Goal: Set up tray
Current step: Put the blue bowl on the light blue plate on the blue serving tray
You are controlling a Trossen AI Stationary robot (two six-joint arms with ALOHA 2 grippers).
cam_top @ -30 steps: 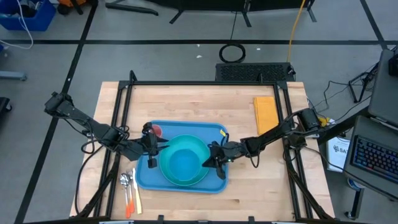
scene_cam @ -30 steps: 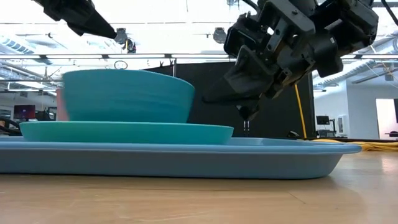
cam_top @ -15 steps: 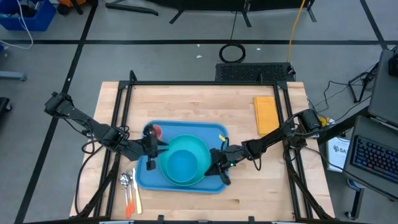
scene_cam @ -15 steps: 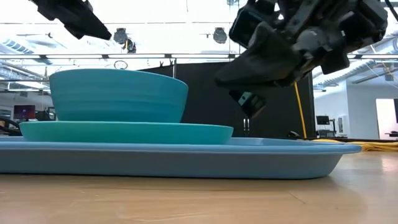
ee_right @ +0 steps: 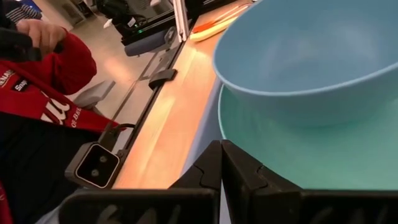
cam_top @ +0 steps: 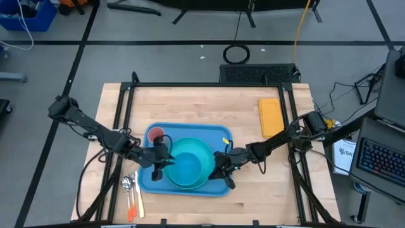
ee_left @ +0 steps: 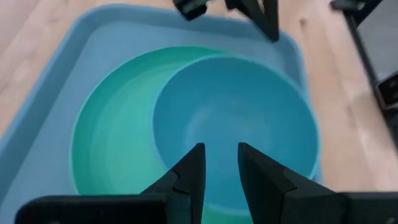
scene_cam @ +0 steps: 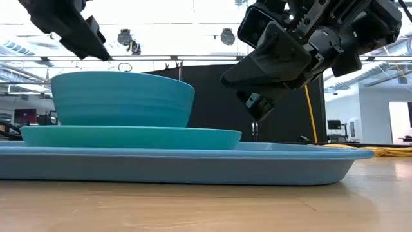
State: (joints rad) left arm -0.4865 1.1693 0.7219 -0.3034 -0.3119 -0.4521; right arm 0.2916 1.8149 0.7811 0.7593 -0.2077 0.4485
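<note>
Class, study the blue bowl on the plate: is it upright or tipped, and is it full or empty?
Upright and empty. The bowl sits level on the plate in the low view, and the left wrist view shows its bare inside.

one tray [cam_top: 223, 133], one plate [scene_cam: 212, 136], one bowl [cam_top: 183, 168]

A round cyan plate [cam_top: 201, 179] carried a blue bowl [cam_top: 180, 168] set toward one side of it. A small red cup [cam_top: 156, 133] stood just beyond them. A spoon [cam_top: 127, 184], an orange-handled utensil [cam_top: 131, 206] and a pale one [cam_top: 139, 201] lay together on the wooden surface [cam_top: 190, 104]. A flat orange sponge-like pad [cam_top: 270, 117] lay well apart near the far corner. A person's red sleeve [ee_right: 53, 81] showed beyond the surface's edge.
</note>
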